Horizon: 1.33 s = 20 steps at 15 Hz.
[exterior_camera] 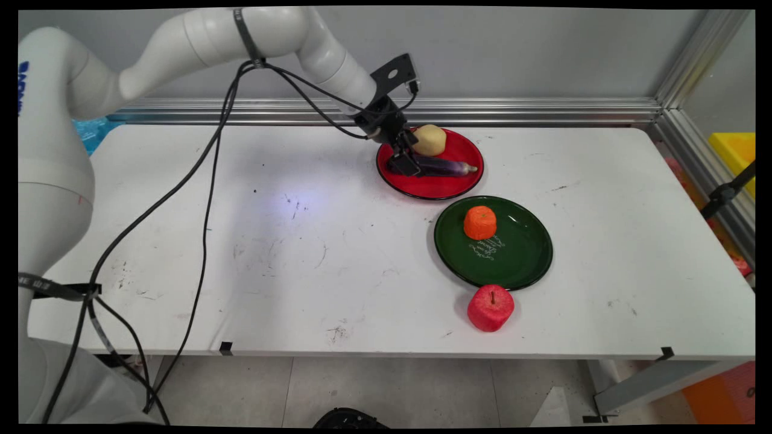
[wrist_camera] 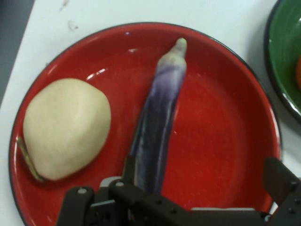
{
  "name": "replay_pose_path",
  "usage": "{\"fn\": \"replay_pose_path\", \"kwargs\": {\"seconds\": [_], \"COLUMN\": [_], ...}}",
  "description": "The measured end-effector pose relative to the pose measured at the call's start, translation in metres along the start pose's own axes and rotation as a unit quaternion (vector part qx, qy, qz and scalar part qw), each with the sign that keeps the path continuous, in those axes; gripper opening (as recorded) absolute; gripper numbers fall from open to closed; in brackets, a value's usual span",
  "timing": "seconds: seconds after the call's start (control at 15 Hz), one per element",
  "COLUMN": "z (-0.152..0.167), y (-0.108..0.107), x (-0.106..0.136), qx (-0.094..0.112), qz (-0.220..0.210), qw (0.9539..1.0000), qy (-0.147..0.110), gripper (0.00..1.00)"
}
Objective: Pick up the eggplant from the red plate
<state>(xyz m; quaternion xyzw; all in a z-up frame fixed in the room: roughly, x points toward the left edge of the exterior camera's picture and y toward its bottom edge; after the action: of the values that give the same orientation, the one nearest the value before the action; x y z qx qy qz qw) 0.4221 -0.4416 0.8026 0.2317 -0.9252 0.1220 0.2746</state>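
Lengthwise, eggplant (exterior_camera: 443, 167) stem points right (table's).

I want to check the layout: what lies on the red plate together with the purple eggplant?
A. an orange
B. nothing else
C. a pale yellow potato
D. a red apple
C: the potato lies on the red plate beside the eggplant.

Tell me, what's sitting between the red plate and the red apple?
The green plate, with an orange fruit on it, lies between the red plate and the red apple. The main view shows this.
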Motion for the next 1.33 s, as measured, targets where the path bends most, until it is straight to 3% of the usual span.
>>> {"fn": "replay_pose_path", "kwargs": {"seconds": [0.53, 1.33], "z": [0.030, 0.056], "y": [-0.025, -0.036], "x": [0.001, -0.003], "qx": [-0.013, -0.030], "qz": [0.039, 0.065], "qw": [0.9991, 0.9974], "qy": [0.006, 0.010], "gripper": [1.00, 1.00]}}
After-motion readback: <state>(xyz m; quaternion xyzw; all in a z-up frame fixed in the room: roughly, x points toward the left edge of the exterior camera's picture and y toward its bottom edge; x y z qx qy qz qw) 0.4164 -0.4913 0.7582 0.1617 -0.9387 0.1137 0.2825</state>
